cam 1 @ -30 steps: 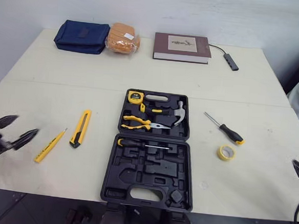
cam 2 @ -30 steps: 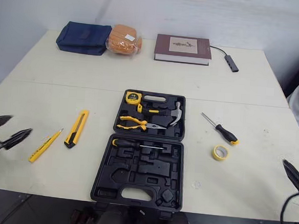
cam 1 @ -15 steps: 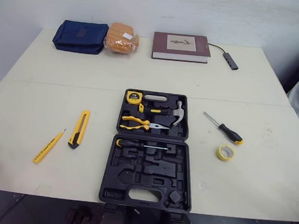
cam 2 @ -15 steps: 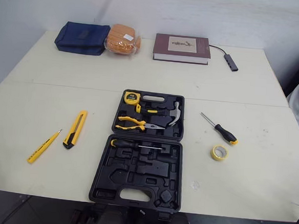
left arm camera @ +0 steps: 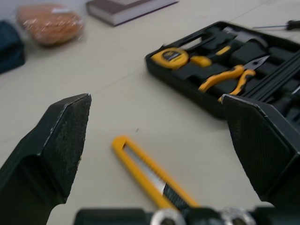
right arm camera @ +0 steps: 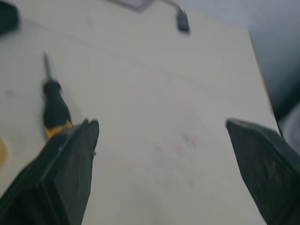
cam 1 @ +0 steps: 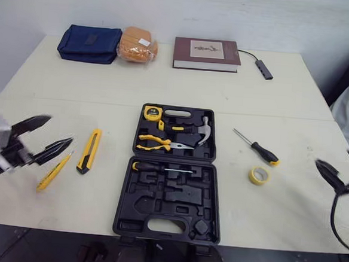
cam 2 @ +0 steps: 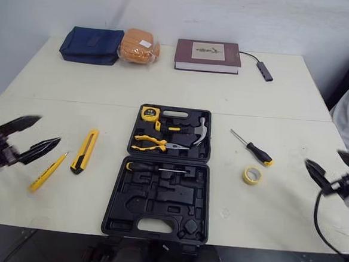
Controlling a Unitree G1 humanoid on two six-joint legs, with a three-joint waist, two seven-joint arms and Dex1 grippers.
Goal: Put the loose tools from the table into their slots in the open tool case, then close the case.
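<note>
Whereas half a second ago both arms sat barely at the side edges of my head view, they are now further in over the table (cam 1: 166, 82). The left claw (cam 1: 57, 130) hovers above the slim yellow tool (cam 1: 55, 170), just beside the knife (cam 1: 90, 150), and the right claw (cam 2: 329, 163) hangs near the table's right edge, well apart from the screwdriver (cam 1: 257, 147) and the roll of tape (cam 1: 258, 174). Both claws stand wide apart and hold nothing; through the left wrist camera I see the knife lying between its fingers. None of the four loose tools has moved, and the case (cam 1: 176, 197) lies open in the middle with several slots bare. I read this as the reach just starting: nothing is stowed yet, and the right side looks closest to a first pick, probably the screwdriver.
</note>
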